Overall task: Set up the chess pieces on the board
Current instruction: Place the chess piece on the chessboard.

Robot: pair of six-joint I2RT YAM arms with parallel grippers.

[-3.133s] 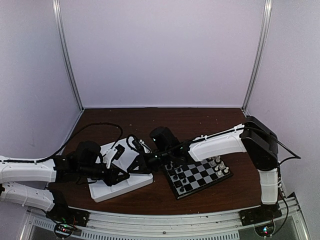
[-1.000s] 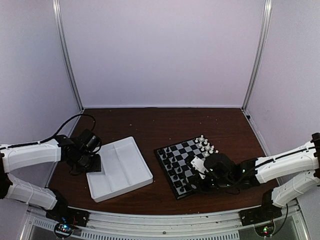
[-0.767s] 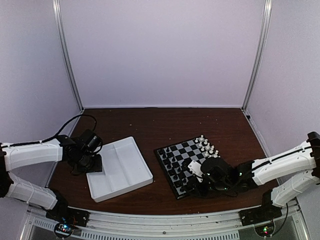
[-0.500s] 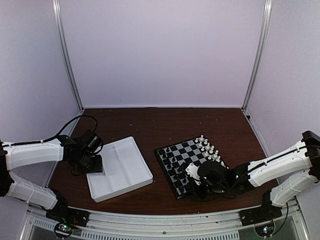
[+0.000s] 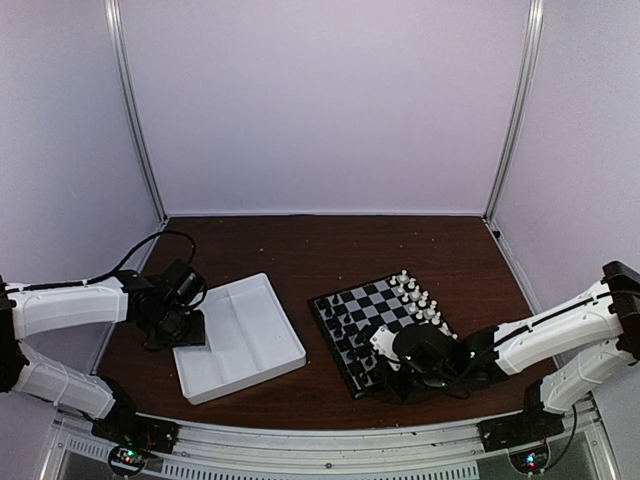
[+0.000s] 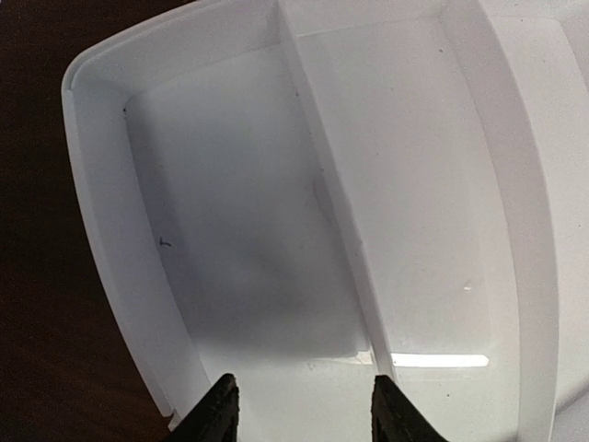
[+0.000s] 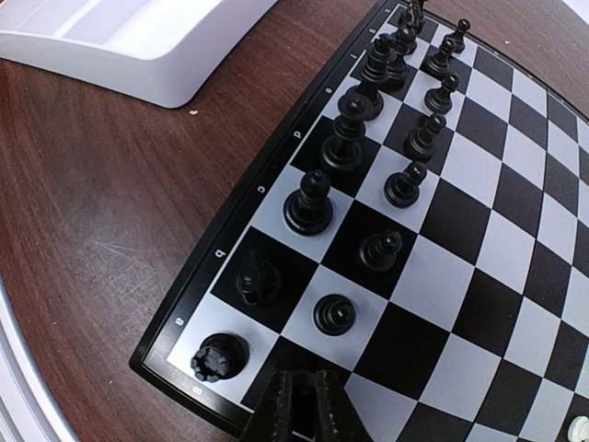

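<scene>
Lately swung back from the tray [image 5: 245,385] to the board [image 7: 515,230]: puts the right claw [image 7: 302,387] low over the near left corner, just short of the corner square. Has crept leftward along the near edge over the last second. Stands shut now, tips closed on a black pawn. Looks, then, like a delivery still in hand rather than one finished. Meanwhile has drawn the left claw [image 6: 304,414] back to the tray's left end, away from the meeting point of a few seconds ago. Hangs there with fingers parted, holding nothing, over compartments bare of pieces as far as visible. Leaves the black pieces [image 7: 308,203] upright on the board in two rows along its left side, one to a square at the near end, too crowded at the far end to count. Leaves the white pieces [image 5: 420,300] lined along the opposite side. Suggests a setup nearly done: nothing left to fetch in the tray parts in view. Probably calls only for setting the pawn down beside the corner rook and letting go before withdrawing over the tabletop [image 5: 330,250].
</scene>
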